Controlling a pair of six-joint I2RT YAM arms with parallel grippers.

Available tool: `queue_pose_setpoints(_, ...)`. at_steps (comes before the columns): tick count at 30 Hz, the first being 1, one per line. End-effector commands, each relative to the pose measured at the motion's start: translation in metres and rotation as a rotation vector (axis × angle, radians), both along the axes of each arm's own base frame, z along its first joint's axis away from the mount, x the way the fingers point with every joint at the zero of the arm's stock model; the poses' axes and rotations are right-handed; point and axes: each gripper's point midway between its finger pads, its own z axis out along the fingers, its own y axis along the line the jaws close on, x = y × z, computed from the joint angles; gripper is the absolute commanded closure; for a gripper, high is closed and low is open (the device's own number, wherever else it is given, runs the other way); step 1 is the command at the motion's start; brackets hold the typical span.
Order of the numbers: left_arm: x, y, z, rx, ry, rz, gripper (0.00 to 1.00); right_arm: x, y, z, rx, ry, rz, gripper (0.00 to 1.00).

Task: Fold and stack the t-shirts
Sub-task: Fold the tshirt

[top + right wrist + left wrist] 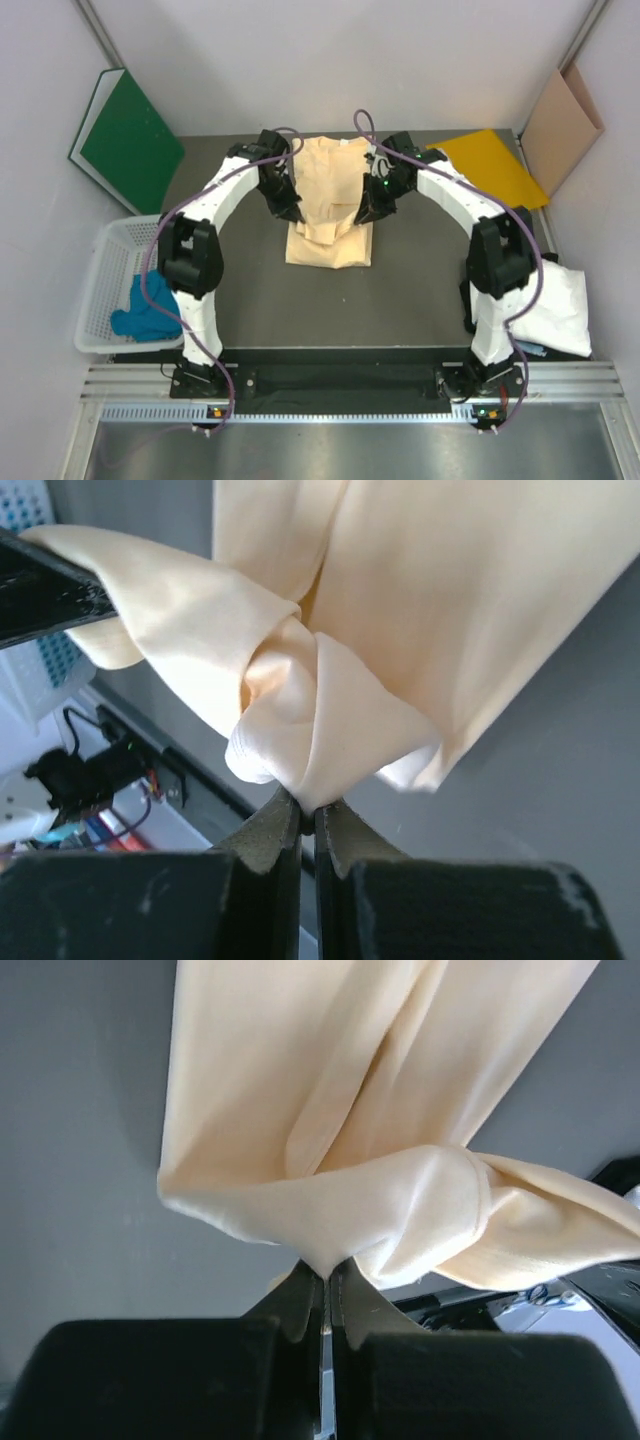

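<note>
The pale peach-yellow t-shirt (pixel 330 190) lies lengthwise in the middle of the table, partly lifted. My left gripper (pixel 291 213) is shut on its left side; the left wrist view shows cloth (pixel 330 1140) pinched between the jaws at my left gripper (pixel 327 1270). My right gripper (pixel 362 214) is shut on its right side; the right wrist view shows a bunched fold (pixel 330 700) pinched at my right gripper (pixel 307 805). The teal-blue t-shirt (pixel 145 310) lies crumpled in the basket. A white t-shirt (pixel 555 305) lies at the table's right edge; its print does not show.
A white basket (pixel 100 270) stands at the left edge. A bright-yellow folder (pixel 490 165) lies at the back right. A green board (pixel 125 140) leans at the back left, a brown card (pixel 560 125) at the back right.
</note>
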Motion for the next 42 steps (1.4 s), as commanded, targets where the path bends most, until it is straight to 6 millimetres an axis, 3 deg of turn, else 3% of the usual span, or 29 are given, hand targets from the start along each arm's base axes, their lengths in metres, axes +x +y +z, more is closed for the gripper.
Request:
queue_pose_setpoints(1,0.05,-0.008,-0.003,-0.101,-0.043,-0.048,1.0,0.05,0.003,-0.017,0.037,-0.02,0.02,1.0)
queue_pose_setpoints(2,0.065,-0.013,-0.012,-0.13,-0.041,-0.06,0.94,0.066,0.007,-0.012,0.057,-0.047,0.01,1.0)
queue_pose_setpoints(3,0.075,-0.013,-0.016,-0.155,-0.039,-0.067,0.49,0.078,0.01,-0.031,0.058,-0.018,-0.007,1.0)
queue_pose_setpoints(4,0.08,-0.013,-0.018,-0.172,-0.018,-0.065,0.34,0.092,0.006,-0.035,0.066,-0.027,-0.032,1.0)
queue_pose_setpoints(5,0.097,-0.011,-0.02,-0.161,-0.035,-0.051,0.2,0.109,0.009,-0.032,0.083,-0.059,-0.05,1.0)
queue_pose_setpoints(6,0.107,-0.004,-0.019,-0.154,-0.059,-0.039,0.01,0.125,0.011,-0.041,0.096,-0.065,-0.091,0.98)
queue_pose_setpoints(7,0.115,-0.001,-0.016,-0.162,-0.084,-0.036,0.01,0.141,0.003,-0.04,0.093,-0.093,-0.133,0.76)
queue_pose_setpoints(9,0.131,0.009,-0.003,-0.184,-0.166,-0.016,0.01,0.163,-0.001,-0.022,0.098,-0.182,-0.176,0.62)
queue_pose_setpoints(10,0.134,0.013,-0.001,-0.191,-0.188,-0.011,0.01,0.177,-0.004,-0.01,0.085,-0.26,-0.21,0.43)
queue_pose_setpoints(11,0.133,0.017,0.001,-0.203,-0.198,-0.005,0.01,0.178,-0.006,-0.004,0.08,-0.292,-0.221,0.34)
queue_pose_setpoints(12,0.133,0.025,0.001,-0.207,-0.205,0.001,0.01,0.179,-0.007,0.021,0.094,-0.351,-0.229,0.25)
queue_pose_setpoints(13,0.131,0.028,0.001,-0.215,-0.208,-0.001,0.01,0.178,-0.006,0.032,0.091,-0.391,-0.228,0.04)
queue_pose_setpoints(14,0.122,0.03,-0.003,-0.224,-0.189,-0.008,0.01,0.173,-0.004,0.035,0.082,-0.403,-0.216,0.0)
queue_pose_setpoints(15,0.122,0.034,-0.003,-0.223,-0.206,-0.016,0.01,0.168,-0.003,0.049,0.081,-0.435,-0.198,0.0)
queue_pose_setpoints(16,0.119,0.036,-0.006,-0.222,-0.2,-0.022,0.01,0.161,0.001,0.051,0.059,-0.453,-0.163,0.0)
queue_pose_setpoints(20,0.109,0.045,-0.015,-0.193,-0.176,-0.033,0.01,0.128,0.016,0.041,0.048,-0.404,-0.055,0.04)
queue_pose_setpoints(21,0.108,0.047,-0.016,-0.185,-0.171,-0.036,0.01,0.123,0.019,0.037,0.06,-0.381,-0.041,0.19)
queue_pose_setpoints(22,0.106,0.047,-0.017,-0.183,-0.165,-0.042,0.01,0.115,0.023,0.032,0.08,-0.344,-0.024,0.62)
queue_pose_setpoints(23,0.104,0.048,-0.017,-0.18,-0.163,-0.049,0.01,0.106,0.023,0.019,0.073,-0.294,-0.015,0.86)
queue_pose_setpoints(24,0.101,0.049,-0.018,-0.173,-0.155,-0.063,0.01,0.1,0.023,0.014,0.084,-0.264,-0.019,1.0)
queue_pose_setpoints(28,0.077,0.05,-0.02,-0.171,-0.115,-0.106,0.02,0.07,0.004,-0.028,0.009,-0.102,-0.058,1.0)
queue_pose_setpoints(30,0.06,0.052,-0.034,-0.166,-0.081,-0.124,0.02,0.054,-0.013,-0.046,-0.052,-0.013,-0.091,0.89)
queue_pose_setpoints(32,0.041,0.055,-0.043,-0.16,-0.036,-0.132,0.03,0.039,-0.028,-0.06,-0.065,0.069,-0.119,0.71)
queue_pose_setpoints(34,0.024,0.057,-0.052,-0.158,0.009,-0.148,0.03,0.034,-0.037,-0.056,-0.054,0.088,-0.15,0.56)
queue_pose_setpoints(37,0.011,0.055,-0.057,-0.183,0.051,-0.175,0.05,0.021,-0.042,-0.058,-0.051,0.13,-0.159,0.44)
queue_pose_setpoints(42,-0.009,0.044,-0.078,-0.224,0.168,-0.229,0.12,0.001,-0.031,-0.078,-0.01,0.258,-0.143,0.38)
